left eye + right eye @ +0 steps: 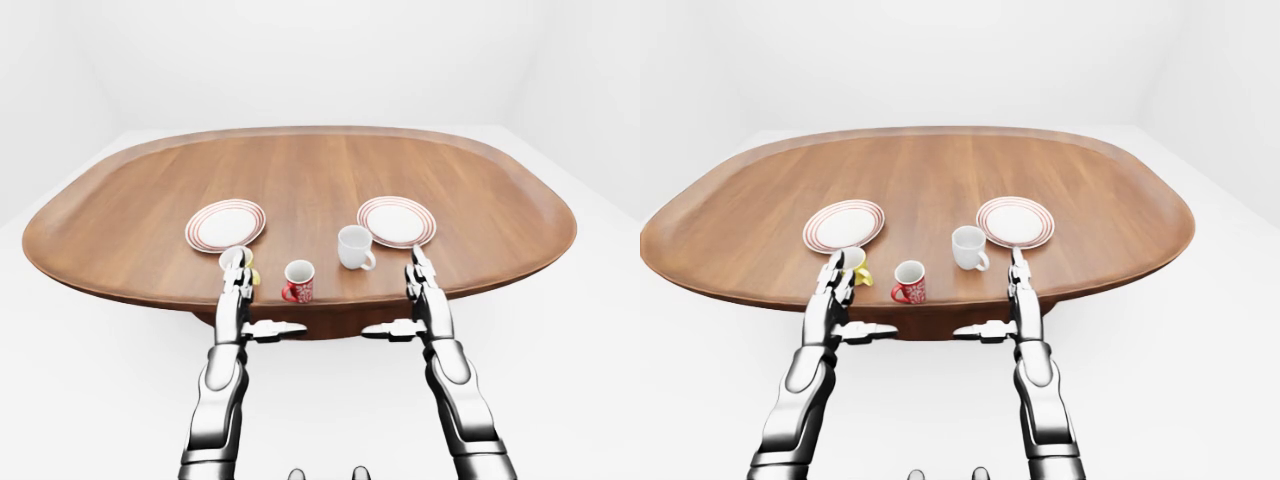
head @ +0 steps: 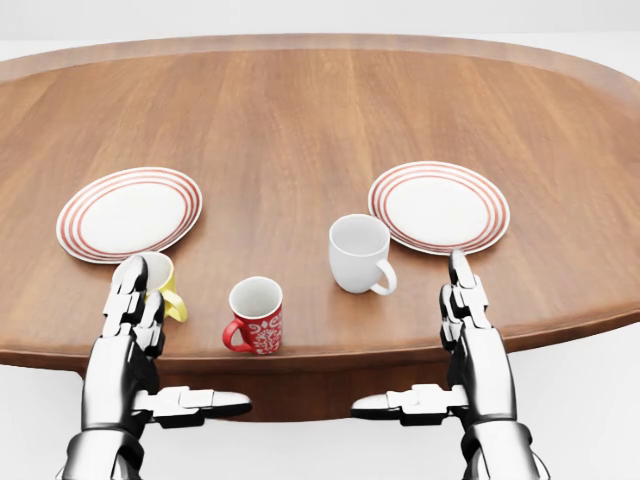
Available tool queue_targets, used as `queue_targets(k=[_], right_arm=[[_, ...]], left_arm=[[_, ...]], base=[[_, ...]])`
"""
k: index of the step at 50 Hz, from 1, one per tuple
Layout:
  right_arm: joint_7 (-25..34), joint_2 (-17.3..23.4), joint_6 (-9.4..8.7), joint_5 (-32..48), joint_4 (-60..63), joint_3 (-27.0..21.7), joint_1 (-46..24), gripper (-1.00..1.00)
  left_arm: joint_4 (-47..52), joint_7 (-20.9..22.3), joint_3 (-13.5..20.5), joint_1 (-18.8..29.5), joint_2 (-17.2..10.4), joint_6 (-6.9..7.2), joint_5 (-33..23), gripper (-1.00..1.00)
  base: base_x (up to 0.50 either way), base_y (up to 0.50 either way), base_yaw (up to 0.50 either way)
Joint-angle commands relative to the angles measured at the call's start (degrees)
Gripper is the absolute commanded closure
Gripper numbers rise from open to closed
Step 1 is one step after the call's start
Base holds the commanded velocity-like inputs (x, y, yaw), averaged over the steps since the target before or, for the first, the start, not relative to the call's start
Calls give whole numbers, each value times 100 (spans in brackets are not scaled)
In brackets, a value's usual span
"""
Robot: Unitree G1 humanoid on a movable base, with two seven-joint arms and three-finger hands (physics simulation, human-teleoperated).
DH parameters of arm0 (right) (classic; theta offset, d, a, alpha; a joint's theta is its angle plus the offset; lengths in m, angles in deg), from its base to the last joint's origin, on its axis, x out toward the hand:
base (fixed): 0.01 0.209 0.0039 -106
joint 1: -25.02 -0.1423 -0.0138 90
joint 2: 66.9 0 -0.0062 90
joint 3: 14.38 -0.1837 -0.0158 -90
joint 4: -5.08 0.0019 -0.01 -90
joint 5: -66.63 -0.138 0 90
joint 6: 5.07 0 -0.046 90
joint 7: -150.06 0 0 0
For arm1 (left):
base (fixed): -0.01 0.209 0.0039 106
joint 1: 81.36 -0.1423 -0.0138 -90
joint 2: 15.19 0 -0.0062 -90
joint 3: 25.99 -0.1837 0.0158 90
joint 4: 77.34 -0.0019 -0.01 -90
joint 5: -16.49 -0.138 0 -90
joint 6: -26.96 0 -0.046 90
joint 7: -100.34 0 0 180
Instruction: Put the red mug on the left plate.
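Head view close, looking down at table [image 2: 320, 110], eye views wider, sharing the tabletop

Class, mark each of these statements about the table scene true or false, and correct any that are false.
1. The red mug stands on the left plate. False: it stands on the bare table, near the edge, apart from the plate.
2. Both plates are empty. True: neither the left plate nor the right plate holds anything.
3. The right hand grips the white mug. False: its fingers are straight and hold nothing.
4. The yellow mug is partly hidden behind the left hand in the head view. True.
5. Three mugs are on the table. True.
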State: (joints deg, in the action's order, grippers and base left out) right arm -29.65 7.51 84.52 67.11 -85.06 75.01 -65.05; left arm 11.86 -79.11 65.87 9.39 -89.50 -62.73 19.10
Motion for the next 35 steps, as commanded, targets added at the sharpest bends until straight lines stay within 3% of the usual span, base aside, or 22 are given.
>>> queue_targets(k=[1,2,3,5,7,8,9,13,14,17,18,19,20,21,23,25,26,28,29,30,31,35], right_arm=[[-86,56,-105,268,-16,-67,-5,-100],[-3,57,-84,186,9,-78,7,-100],[-4,59,-88,182,9,-88,6,-100],[5,59,-88,141,-3,-117,3,-100],[-1,56,-101,154,59,-105,27,-100],[-1,56,-102,155,61,-104,28,-100],[6,53,-93,165,62,-89,27,-100],[15,55,-80,184,-4,-78,-8,-100],[25,57,-70,172,-41,-85,-25,-100],[114,61,-144,69,16,-96,-14,-100],[186,63,-204,33,199,-74,66,-100],[383,63,-338,-116,680,-37,280,-100],[524,77,-459,-180,1882,31,842,-100],[615,82,-459,-203,2469,51,1139,-100],[963,101,-459,-457,3711,59,1856,-100],[1251,76,-459,-668,4875,-17,2655,-100],[1311,25,-459,-620,5132,-41,2861,-100],[1467,-56,-275,-460,5534,-8,3306,-100],[1567,-100,39,-444,5808,38,3686,-100],[1597,-125,66,-438,5822,36,3716,-100],[1625,-160,259,-389,5948,63,3922,-100],[1643,-193,384,-347,6001,119,4080,-100]], left_arm=[[-122,132,284,135,-64,90,713,-100],[-152,105,305,188,-75,336,820,-100],[-174,36,375,239,-59,465,977,-100],[-332,-119,532,455,-111,469,1262,-100],[-404,-797,629,632,-124,469,1264,-100],[-406,-838,610,633,-144,469,1286,-100],[-456,-516,650,589,-84,469,1540,-100],[-570,-714,522,561,-187,409,1289,-100],[-578,-760,463,529,-206,371,1115,-100],[-329,-331,203,287,-235,-55,587,-100],[-156,-358,216,212,-206,46,518,-100],[169,-266,169,40,-221,29,384,-100],[1147,-43,156,-540,-211,-391,344,-100],[1681,59,188,-828,-194,-459,271,-100],[2861,165,266,-1435,-178,-328,-154,-100],[4050,303,444,-2220,-16,-515,-508,-100],[4338,423,539,-2430,103,-531,-531,-100],[4871,689,806,-2795,363,-531,-318,-100],[5243,870,1040,-3066,521,-531,-43,-100],[5271,985,1107,-3059,625,-531,-36,-100],[5442,1123,1261,-3173,771,-531,52,-100],[5613,1604,1615,-3225,1216,-531,433,-100]], base=[[0,0,0],[0,0,0],[0,0,0],[0,0,0],[0,0,0],[0,0,0],[0,0,0],[0,0,0],[0,0,0],[0,0,0],[0,0,0],[0,0,0],[0,0,0],[0,0,0],[0,0,0],[0,0,0],[0,0,0],[0,0,0],[0,0,0],[0,0,0],[0,0,0],[0,0,0]])
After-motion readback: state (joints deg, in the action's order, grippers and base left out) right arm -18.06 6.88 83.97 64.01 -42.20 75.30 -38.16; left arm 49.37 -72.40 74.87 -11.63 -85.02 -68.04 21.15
